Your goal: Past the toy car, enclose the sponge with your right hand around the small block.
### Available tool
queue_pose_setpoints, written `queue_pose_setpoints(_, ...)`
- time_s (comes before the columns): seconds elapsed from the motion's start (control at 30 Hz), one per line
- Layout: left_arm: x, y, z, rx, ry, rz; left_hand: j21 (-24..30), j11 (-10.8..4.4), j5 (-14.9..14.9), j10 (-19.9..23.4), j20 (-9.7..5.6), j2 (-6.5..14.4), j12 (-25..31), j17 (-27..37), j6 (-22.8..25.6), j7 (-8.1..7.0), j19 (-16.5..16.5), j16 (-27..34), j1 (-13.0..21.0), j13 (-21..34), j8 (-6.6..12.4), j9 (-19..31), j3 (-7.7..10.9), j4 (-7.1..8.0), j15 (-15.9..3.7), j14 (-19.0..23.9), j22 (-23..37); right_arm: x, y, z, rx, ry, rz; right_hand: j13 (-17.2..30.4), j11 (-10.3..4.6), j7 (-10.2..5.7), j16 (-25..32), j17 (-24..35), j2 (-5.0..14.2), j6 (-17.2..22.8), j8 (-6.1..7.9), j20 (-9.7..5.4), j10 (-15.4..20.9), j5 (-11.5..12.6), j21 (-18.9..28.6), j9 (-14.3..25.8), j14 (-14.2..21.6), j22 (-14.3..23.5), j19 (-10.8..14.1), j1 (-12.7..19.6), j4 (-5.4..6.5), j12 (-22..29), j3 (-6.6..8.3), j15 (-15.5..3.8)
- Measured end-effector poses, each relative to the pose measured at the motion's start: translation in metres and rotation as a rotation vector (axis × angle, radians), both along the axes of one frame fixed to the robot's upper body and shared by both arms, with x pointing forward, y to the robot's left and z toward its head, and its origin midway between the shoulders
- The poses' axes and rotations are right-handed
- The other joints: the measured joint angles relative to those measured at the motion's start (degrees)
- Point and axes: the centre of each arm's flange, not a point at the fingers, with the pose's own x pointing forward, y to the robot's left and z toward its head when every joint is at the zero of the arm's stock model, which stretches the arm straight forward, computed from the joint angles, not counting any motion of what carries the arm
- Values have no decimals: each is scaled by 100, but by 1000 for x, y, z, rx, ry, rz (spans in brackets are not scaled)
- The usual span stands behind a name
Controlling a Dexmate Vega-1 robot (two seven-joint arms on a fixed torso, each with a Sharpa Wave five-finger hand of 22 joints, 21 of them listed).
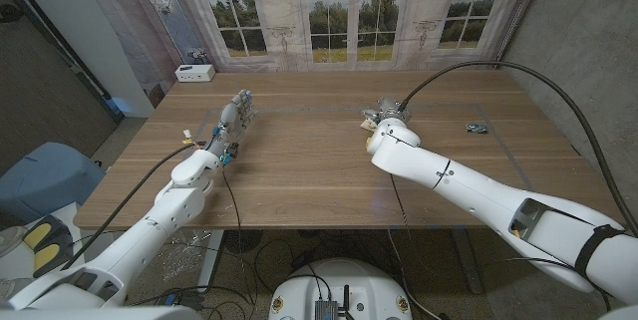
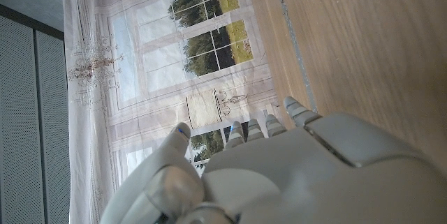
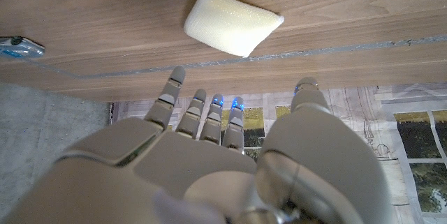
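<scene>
Toward the far right of the table, the right hand hovers with its fingers spread and nothing in them, the pale sponge lying just beyond the fingertips in the right wrist view. In the head view the hand covers the sponge, so only a sliver of something pale shows at its left edge. The toy car sits well apart to the right, near the table's right edge (the wrist view catches just a corner of it). A scrap of yellow at the far side of the sponge may be the small block, though too little shows to be sure. The main risk, as I judge it, is closing early: the fingers could land on the sponge's near edge and push it away across the smooth wood, or squash one corner so it flips. A wide sweep could also knock the yellow piece. The left hand stands well to the left, fingers extended and apart, holding nothing, so it should not interfere.
</scene>
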Motion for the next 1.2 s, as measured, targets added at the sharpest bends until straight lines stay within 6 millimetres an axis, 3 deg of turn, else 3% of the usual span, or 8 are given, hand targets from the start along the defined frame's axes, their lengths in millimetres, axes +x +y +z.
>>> queue_pose_setpoints(1.2, 8, 12, -3, -21, 9, 16, 0, -21, 0, -42, 0, 0, 0, 0, -39, -37, 0, 0, 0, 0, 0, 0, -24, -24, 0, 0, 0, 35, 30, 1, -57, 131, -145, 0, -31, -71, -45, -1, -127, -72, 0, 118, -235, 66, -192, 0, -189, 1, -163, -127, 9, -15, -102, 55)
